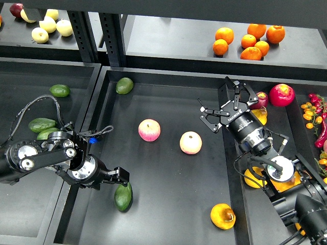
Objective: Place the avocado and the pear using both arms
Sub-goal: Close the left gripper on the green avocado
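Observation:
The dark green avocado [123, 196] lies on the black middle tray [168, 204] near its front left edge. My left gripper [120, 176] hangs just over the avocado's upper end. Its dark fingers cannot be told apart, so I cannot tell whether it is open or touching the fruit. The orange-yellow pear [223, 216] with a brownish patch lies on the tray at the front right. My right gripper [224, 101] is open and empty, raised over the tray's right side, well behind the pear.
Two pink-yellow apples [149, 129] [190, 142] lie mid-tray, and a lighter avocado [124, 85] lies at the back. The left bin holds green avocados [42, 124]. The right bin holds yellow pears [255, 178] and a red apple [281, 94]. Oranges [249, 41] sit on the shelf behind.

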